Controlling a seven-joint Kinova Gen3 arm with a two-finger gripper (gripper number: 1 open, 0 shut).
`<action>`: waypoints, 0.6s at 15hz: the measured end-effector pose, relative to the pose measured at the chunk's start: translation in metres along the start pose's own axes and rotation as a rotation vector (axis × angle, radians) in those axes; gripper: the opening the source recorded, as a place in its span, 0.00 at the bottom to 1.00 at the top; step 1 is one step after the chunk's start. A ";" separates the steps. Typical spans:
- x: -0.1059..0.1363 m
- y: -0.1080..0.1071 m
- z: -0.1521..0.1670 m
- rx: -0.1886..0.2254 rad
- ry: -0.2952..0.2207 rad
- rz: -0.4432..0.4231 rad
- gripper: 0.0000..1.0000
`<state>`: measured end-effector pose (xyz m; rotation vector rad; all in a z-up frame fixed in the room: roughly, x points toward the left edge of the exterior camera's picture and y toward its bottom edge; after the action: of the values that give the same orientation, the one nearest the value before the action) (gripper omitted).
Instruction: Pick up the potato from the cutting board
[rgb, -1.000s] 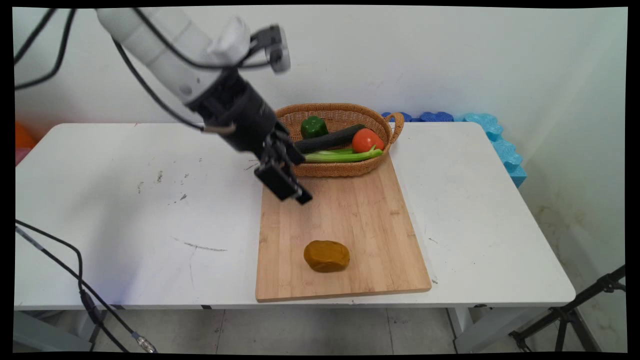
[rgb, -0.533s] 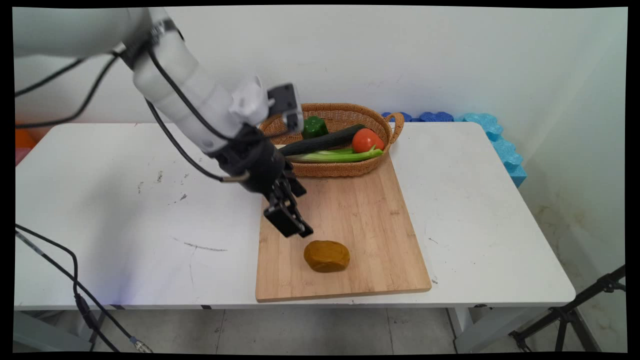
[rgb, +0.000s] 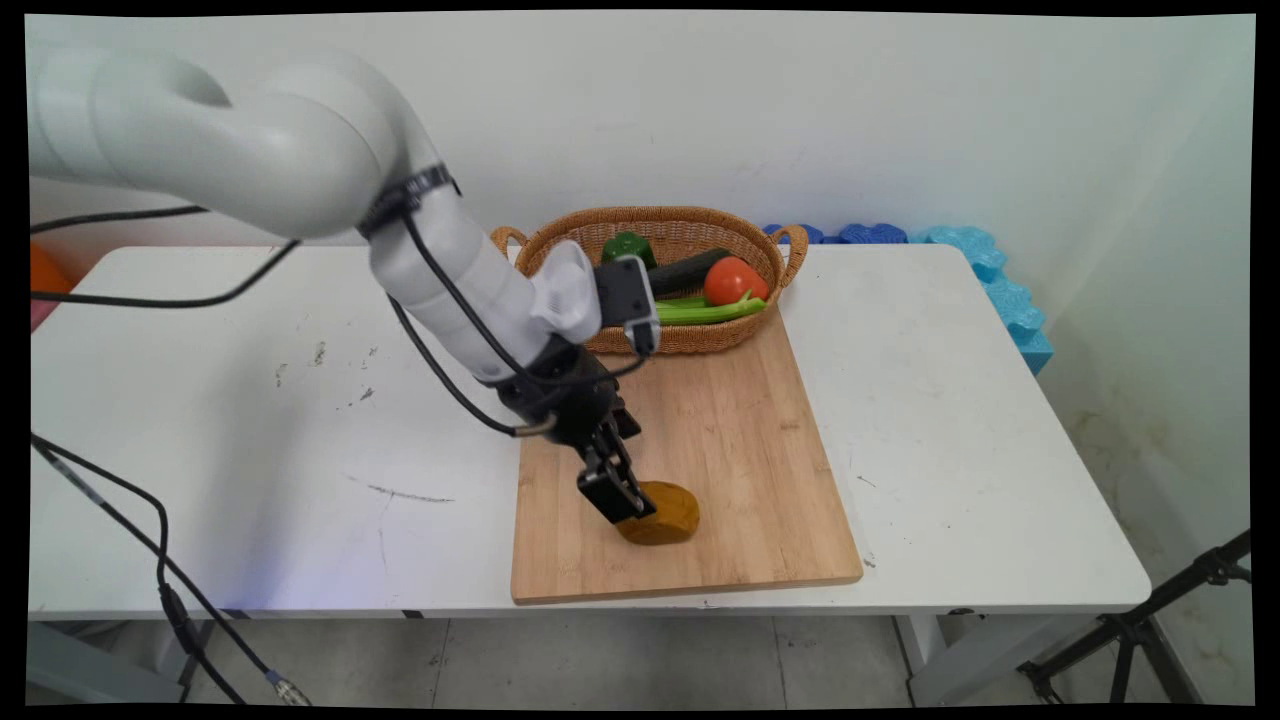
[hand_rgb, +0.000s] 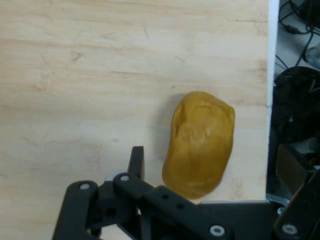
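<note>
The brown potato-like lump (hand_rgb: 200, 142) lies near the front edge of the wooden board (rgb: 720, 430) on the bench (rgb: 250, 400). The tool (rgb: 625, 510) is tilted low over its left end, fingers seemingly apart, one beside it. The basket (rgb: 680, 215) of vegetables stands well behind.

Potato (rgb: 668, 512): left end hidden behind gripper (rgb: 618, 497) in main view; near end covered by linkage in hand view.
Cucumber (rgb: 690, 271): left part hidden behind wrist camera.
Basket (rgb: 700, 335): left wall partly blocked by arm.
Gripper finger spread: fully open.
Cutting board (hand_rgb: 100, 75): cut off at 9 and 12 o'clock edges, hand view.
</note>
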<state>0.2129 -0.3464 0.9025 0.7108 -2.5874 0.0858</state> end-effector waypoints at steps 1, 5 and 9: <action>0.000 0.000 0.005 0.002 -0.002 0.001 1.00; 0.000 0.001 0.029 0.005 -0.014 0.004 1.00; 0.000 0.002 0.046 0.006 -0.021 0.018 1.00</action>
<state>0.1933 -0.3529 0.8616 0.6942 -2.6153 0.0925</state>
